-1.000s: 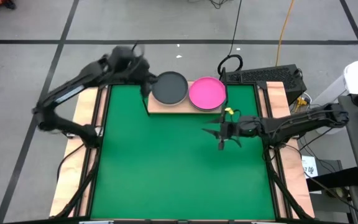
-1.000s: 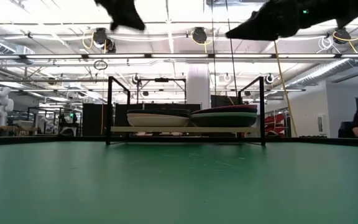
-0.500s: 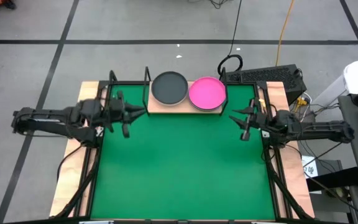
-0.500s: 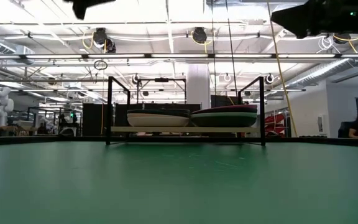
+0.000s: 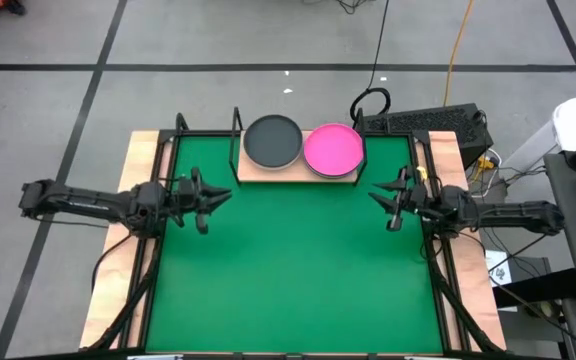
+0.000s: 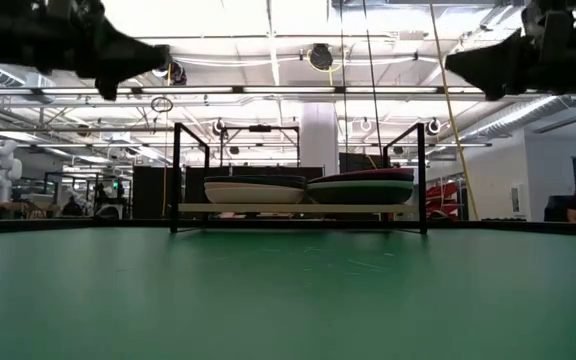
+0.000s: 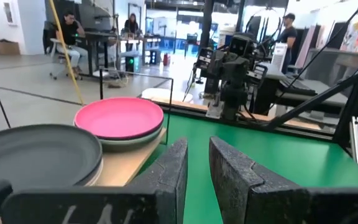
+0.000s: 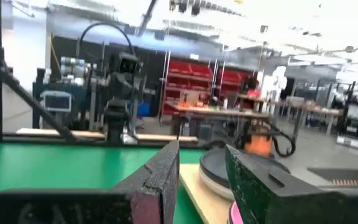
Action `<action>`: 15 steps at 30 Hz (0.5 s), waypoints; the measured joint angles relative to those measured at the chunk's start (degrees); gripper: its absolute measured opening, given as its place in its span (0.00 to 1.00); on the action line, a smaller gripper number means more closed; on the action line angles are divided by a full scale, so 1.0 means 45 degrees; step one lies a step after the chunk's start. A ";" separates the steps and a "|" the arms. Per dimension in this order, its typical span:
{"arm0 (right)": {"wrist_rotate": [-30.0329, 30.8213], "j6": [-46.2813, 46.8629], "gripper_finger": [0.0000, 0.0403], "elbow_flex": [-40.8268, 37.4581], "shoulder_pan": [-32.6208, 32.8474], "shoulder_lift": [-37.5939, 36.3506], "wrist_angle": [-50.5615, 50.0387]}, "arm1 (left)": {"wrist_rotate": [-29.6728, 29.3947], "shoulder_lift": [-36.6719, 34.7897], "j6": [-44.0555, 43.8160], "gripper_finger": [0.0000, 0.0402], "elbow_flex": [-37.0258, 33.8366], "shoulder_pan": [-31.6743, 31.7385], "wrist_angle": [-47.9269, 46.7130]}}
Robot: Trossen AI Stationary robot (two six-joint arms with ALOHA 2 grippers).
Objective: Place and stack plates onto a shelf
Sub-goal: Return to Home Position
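Note:
The shelf (image 5: 298, 170) stands at the table's far edge, a light-wood board on a black wire frame (image 6: 176, 175). A dark grey plate (image 5: 272, 140) tops its left stack and a hot pink plate (image 5: 333, 150) tops its right stack. The low view shows paler plates (image 6: 258, 193) under them. My left gripper (image 5: 218, 195) hovers by the table's left edge, narrowly open, pointing right. My right gripper (image 5: 380, 196) hovers by the right edge, open, pointing left. Both stand high above the table in the low view. The left wrist view looks across the grey plate (image 7: 36, 152) and the pink plate (image 7: 119, 117).
Wooden border strips (image 5: 133, 215) and black rails run along the table's left and right sides. A black keyboard (image 5: 428, 122) and cables lie beyond the far right corner. The green mat (image 5: 288, 270) spreads between the arms. People sit in the room behind (image 7: 70, 31).
My left gripper has drawn back from the dark grey plate on the shelf, toward the table's left edge and nearer, and turned level, pointing right. My right gripper has pulled back from mid-table toward the right edge. The plates have stayed in place.

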 joint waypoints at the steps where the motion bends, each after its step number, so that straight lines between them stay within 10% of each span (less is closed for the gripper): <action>1: 0.0013 -0.0004 0.28 -0.0345 0.0000 -0.0003 0.0585 | 0.0006 -0.0111 0.0005 0.17 -0.0286 0.0000 0.0321; 15: 0.0009 0.0571 0.28 -0.0425 -0.0005 0.0156 -0.1332 | 0.0159 -0.0513 -0.0812 0.17 -0.2562 0.0010 0.2688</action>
